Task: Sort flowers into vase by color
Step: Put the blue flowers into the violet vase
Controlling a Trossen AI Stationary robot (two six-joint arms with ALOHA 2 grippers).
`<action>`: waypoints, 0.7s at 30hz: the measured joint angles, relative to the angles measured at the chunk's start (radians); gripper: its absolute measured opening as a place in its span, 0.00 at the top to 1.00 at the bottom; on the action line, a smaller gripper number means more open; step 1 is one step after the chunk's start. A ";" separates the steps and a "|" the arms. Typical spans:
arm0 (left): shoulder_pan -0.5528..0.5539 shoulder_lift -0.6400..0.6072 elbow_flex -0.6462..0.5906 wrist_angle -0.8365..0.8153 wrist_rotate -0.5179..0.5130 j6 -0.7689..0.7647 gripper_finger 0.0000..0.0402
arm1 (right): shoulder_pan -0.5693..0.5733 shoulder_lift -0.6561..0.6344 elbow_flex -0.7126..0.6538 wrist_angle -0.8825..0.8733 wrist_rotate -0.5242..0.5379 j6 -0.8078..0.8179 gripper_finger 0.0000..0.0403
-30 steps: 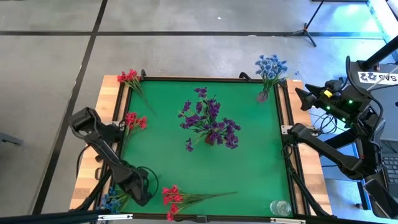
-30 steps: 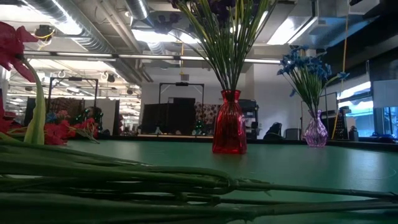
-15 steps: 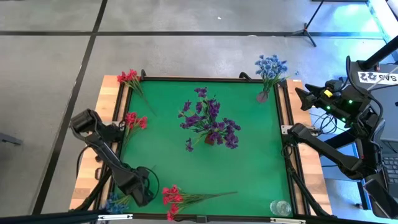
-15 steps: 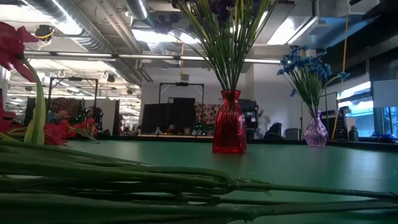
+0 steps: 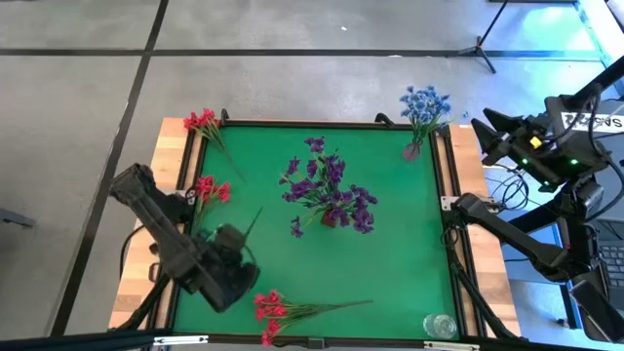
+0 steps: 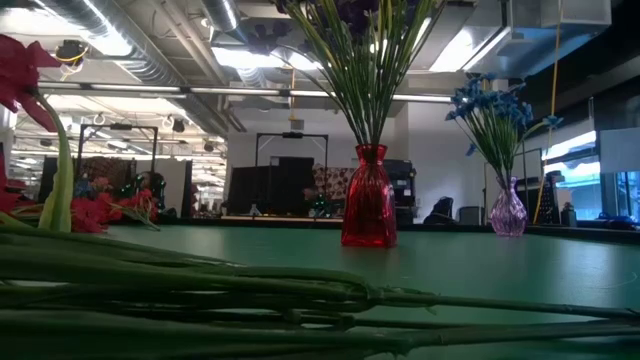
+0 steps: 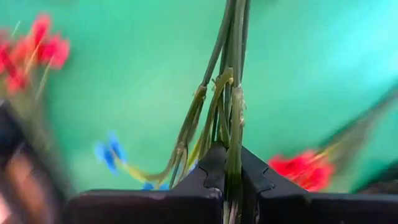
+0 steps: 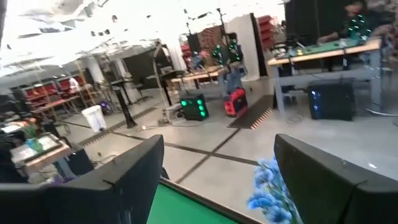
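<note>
The left gripper (image 7: 227, 177) now pinches the blue sprig's (image 7: 111, 151) stems and has swung it off the table's (image 5: 171, 146) near-left corner over the mat; laying it down on the mat comes next. The right gripper (image 8: 217, 168) waits, spread wide, beyond the far-right corner.

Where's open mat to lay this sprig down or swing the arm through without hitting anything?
Widest bare mat lies between the purple bouquet in the red vase and the right edge, down toward the clear glass. Another strip runs along the far edge between the red sprigs and the blue flower vase. It's crowded near the left gripper, shut on green stems, beside the red bunch.
</note>
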 joint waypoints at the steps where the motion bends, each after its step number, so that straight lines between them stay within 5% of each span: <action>1: 0.019 0.000 0.030 0.004 -0.029 0.044 0.99 | 0.000 0.000 0.000 0.009 -0.012 0.000 0.24; 5: 0.091 0.000 0.124 0.056 -0.033 0.298 0.99 | 0.000 0.000 0.000 0.013 -0.088 -0.007 0.24; 9: 0.134 0.000 0.140 0.221 0.116 0.544 0.99 | 0.000 -0.007 0.000 0.067 -0.236 -0.037 0.24; 12: 0.162 0.009 0.123 0.346 0.220 0.632 0.99 | 0.000 -0.010 0.001 0.141 -0.350 -0.020 0.24; 16: 0.193 0.042 0.101 0.494 0.236 0.718 0.99 | 0.000 -0.010 0.001 0.206 -0.478 0.051 0.25; 21: 0.233 0.131 0.079 0.727 0.317 0.863 0.99 | 0.000 -0.012 0.001 0.180 -0.508 0.110 0.30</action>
